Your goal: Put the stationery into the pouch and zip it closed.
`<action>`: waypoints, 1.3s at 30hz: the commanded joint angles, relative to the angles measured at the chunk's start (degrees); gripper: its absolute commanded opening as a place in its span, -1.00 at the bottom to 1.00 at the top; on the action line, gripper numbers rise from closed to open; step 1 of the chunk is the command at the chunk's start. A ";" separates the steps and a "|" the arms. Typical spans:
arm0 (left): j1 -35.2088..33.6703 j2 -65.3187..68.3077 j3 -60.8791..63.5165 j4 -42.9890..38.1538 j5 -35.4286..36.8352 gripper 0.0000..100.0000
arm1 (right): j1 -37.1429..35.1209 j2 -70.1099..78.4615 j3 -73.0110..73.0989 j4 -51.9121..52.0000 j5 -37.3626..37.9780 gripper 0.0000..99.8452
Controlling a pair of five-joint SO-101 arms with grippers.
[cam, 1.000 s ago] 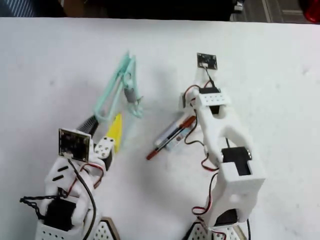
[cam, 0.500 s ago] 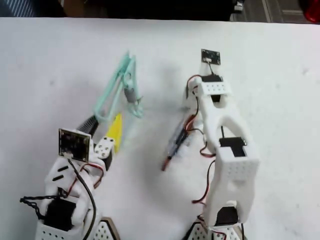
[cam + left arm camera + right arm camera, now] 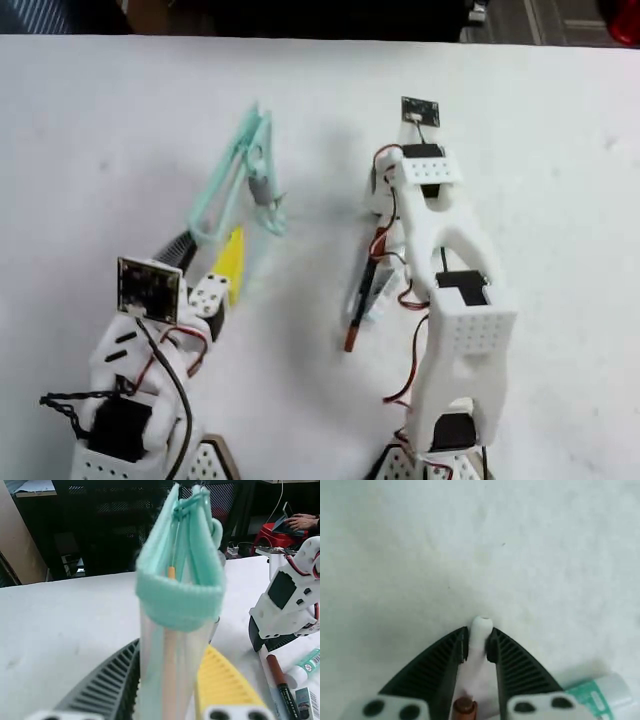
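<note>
Pen [image 3: 360,310]: slim, stiff, light. Smooth barrel, prob. slippery. Red tip beside it belongs to a separate marker. Resting on bench [image 3: 540,130] or just off it, can't tell.
Right end effector [image 3: 477,632]: fingers pressed onto pen's white end.
Grip note: an end-hold may let the pen pivot. Nearer mid-barrel wd be steadier.
Tube [image 3: 592,692]: white w/ green label, lies on bench just beside pen. Round, so may roll. Take it across the body.
Pouch [image 3: 180,595]: soft, floppy, clear walls w/ teal rim. Stands on edge, well apart from pen.
Left end effector [image 3: 212,240]: black + yellow fingers clamp pouch's lower end.
Pouch mouth: zip looks undone, rim gaping.
Pouch contents: slim orange bit at mouth, either an item or the zip pull, can't tell. Nothing else certain inside.
Risk: thin walls may fold when pen pushes in.
</note>
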 commanded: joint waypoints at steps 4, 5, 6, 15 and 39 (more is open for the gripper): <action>-0.22 0.48 0.44 -0.18 -0.35 -0.68 | 2.15 -0.22 -2.11 -6.64 -0.44 -0.97; -0.22 0.48 0.44 -0.18 -0.35 -0.68 | 2.24 -0.22 -2.46 -8.40 -0.44 -0.97; -0.22 0.48 0.44 -0.18 -0.35 -0.68 | 2.33 -0.22 -2.64 -9.80 -0.44 -0.97; -0.22 0.48 0.44 -0.18 -0.35 -0.68 | 4.53 -8.22 1.23 -12.53 -2.29 -0.97; -0.22 0.48 0.44 -0.18 -0.09 -0.68 | 8.13 -25.71 26.20 -27.91 -6.07 -0.97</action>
